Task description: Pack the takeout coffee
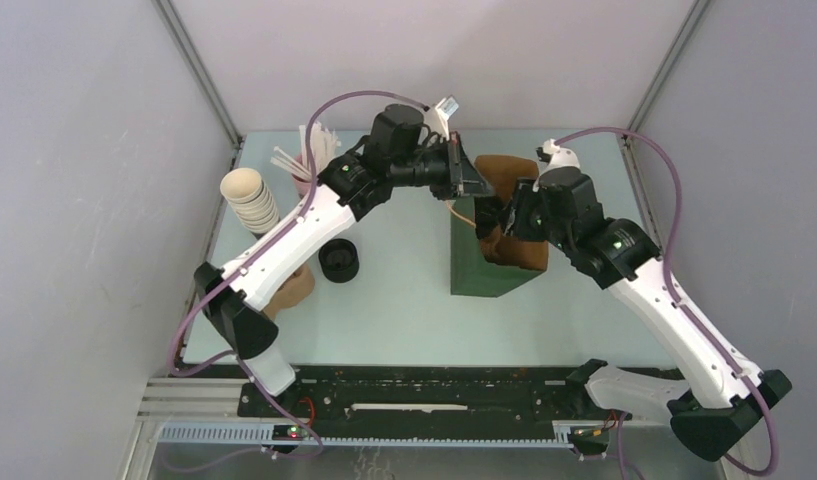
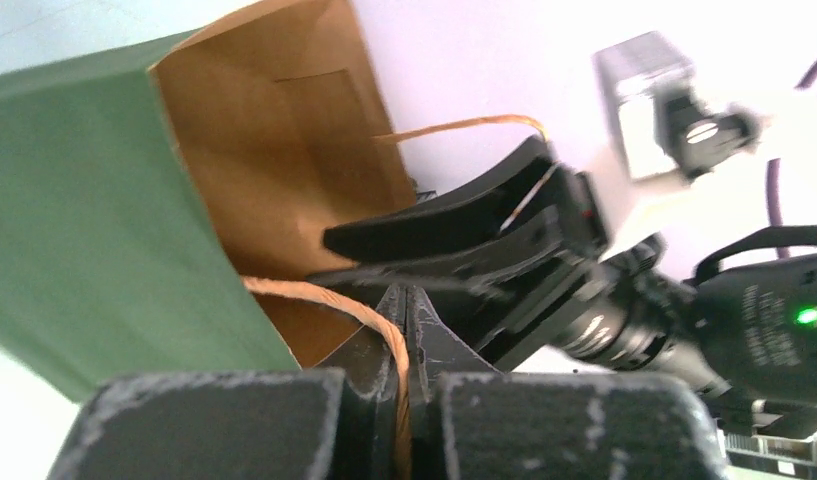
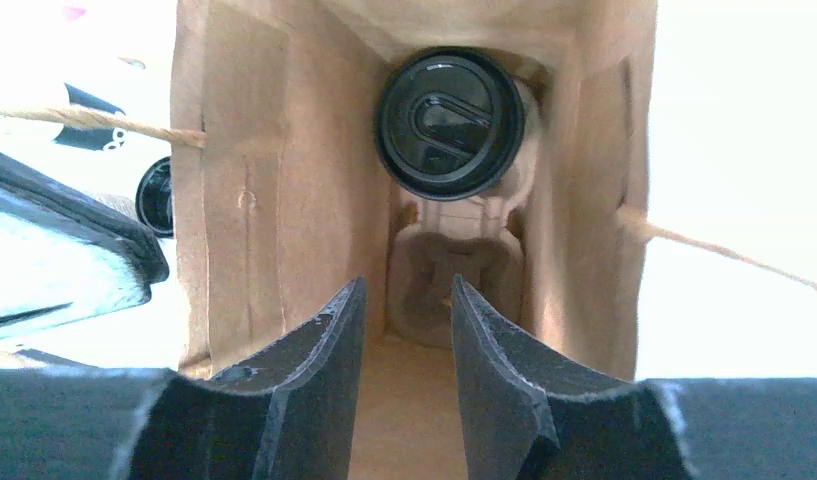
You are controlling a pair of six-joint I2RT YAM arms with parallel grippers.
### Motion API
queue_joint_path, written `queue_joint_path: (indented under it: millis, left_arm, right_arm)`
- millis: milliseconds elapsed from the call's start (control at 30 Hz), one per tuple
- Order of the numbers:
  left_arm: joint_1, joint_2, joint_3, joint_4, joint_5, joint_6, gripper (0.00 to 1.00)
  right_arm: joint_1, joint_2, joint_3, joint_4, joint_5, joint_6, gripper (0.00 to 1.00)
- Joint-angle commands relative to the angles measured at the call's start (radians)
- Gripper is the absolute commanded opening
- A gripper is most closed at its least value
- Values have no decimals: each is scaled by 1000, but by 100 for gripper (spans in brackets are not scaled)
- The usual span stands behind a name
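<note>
The takeout coffee (image 3: 449, 122), a small cup under a round black lid, sits in a moulded cardboard carrier (image 3: 454, 265) at the bottom of the paper bag (image 3: 284, 200). The bag (image 1: 494, 265) is green outside and brown inside, and stands upright mid-table. My left gripper (image 2: 406, 300) is shut on the bag's near twine handle (image 2: 324, 297) and holds the mouth open. At the bag's mouth my right gripper (image 3: 408, 290) points down into it, open, with nothing between its fingers. In the top view the right gripper (image 1: 489, 222) covers the mouth, so the coffee is hidden there.
A stack of lidless cups (image 1: 249, 198), a cup of straws (image 1: 309, 160), a squat stack of black lids (image 1: 339, 260) and a brown carrier piece (image 1: 294, 285) stand left of the bag. The bag's far handle (image 3: 724, 255) hangs out to the right.
</note>
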Motion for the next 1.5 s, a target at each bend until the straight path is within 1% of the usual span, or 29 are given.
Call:
queue_joint_path:
  millis: [0, 67, 133, 233, 300, 367, 467, 533, 567, 633, 700, 800, 833, 933, 1033, 1067, 1167, 1233, 1333, 1400, 1467]
  left_arm:
    - [37, -100, -86, -51, -33, -32, 2]
    - [61, -113, -108, -132, -63, -34, 2]
    - [82, -128, -109, -210, -107, -22, 7]
    - [114, -126, -82, -320, -128, -14, 8]
    - [120, -116, -42, -366, -132, 1, 11]
    - [122, -90, 29, -420, -143, 22, 19]
    - [122, -23, 173, -531, -153, 73, 38]
    - [122, 26, 313, -638, -185, 131, 52]
    - [122, 46, 395, -691, -210, 161, 61]
    - [121, 73, 491, -768, -246, 209, 69]
    - [120, 73, 518, -790, -260, 236, 74]
    - [121, 42, 477, -741, -266, 250, 78]
    - [124, 34, 453, -724, -257, 238, 77]
    - [130, 24, 383, -676, -194, 191, 69]
    - [130, -1, 313, -611, -152, 156, 55]
    - [130, -7, 295, -604, -153, 150, 53]
    - [130, -13, 270, -645, -196, 160, 60]
    - [130, -29, 223, -651, -213, 175, 62]
    - [141, -65, 141, -640, -232, 190, 73]
    - [153, -74, 131, -661, -257, 193, 79]
    - [166, -74, 127, -675, -260, 193, 84]
  right_arm:
    - [-21, -38, 31, -10, -30, -3, 45]
    - [-21, -35, 31, 2, -41, -9, 46]
    - [-19, -15, 31, 9, -41, -14, 46]
    - [-12, 16, 29, 43, -57, -12, 45]
    - [6, 30, 29, 74, -61, -8, 46]
    - [20, 49, 29, 95, -72, -6, 46]
    - [31, 67, 29, 106, -83, 0, 45]
    - [39, 75, 29, 113, -84, -6, 45]
    - [41, 75, 30, 119, -85, -7, 45]
    - [45, 76, 33, 125, -84, -8, 45]
    - [51, 79, 41, 121, -81, -8, 45]
    - [56, 85, 47, 123, -78, -14, 45]
    - [57, 89, 46, 127, -80, -15, 45]
    - [60, 108, 78, 123, -96, -13, 45]
    - [64, 127, 139, 88, -104, -17, 46]
    - [64, 133, 160, 76, -104, -20, 47]
    - [69, 139, 189, 64, -102, -29, 48]
    - [73, 143, 187, 71, -105, -30, 49]
    - [81, 157, 196, 70, -114, -31, 50]
    - [90, 169, 207, 63, -115, -35, 50]
    - [97, 175, 212, 62, -112, -39, 50]
